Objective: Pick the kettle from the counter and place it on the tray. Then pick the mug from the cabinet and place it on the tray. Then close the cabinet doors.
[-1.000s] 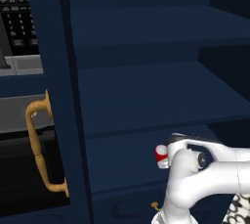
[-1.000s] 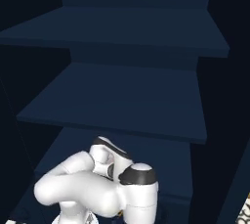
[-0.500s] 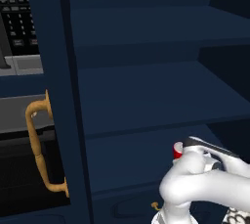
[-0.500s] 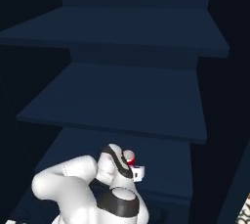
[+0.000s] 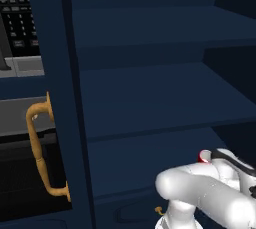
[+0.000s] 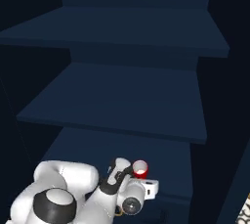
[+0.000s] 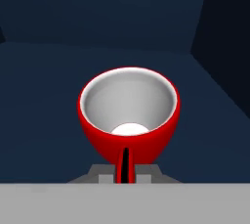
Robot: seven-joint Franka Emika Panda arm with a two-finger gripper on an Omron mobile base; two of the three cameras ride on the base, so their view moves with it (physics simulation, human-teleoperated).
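Base views flanking cabinet (image 6: 132, 91) shelves

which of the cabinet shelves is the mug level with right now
The lowest shelf of the three in the right base view. The red mug, held in the shut gripper, sits just above its surface; the two shelves above it are bare and well higher up.

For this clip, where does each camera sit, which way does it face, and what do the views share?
Left base view: behind the arm, to its left, facing the cabinet shelves; a door with gold handle; arm at lower right.
Right base view: behind, to its right, facing the same shelves; arm at lower left, mug at the end effector.
Hand view: on the hand, looking into the mug that the end effector grips.
Shared: the red mug.
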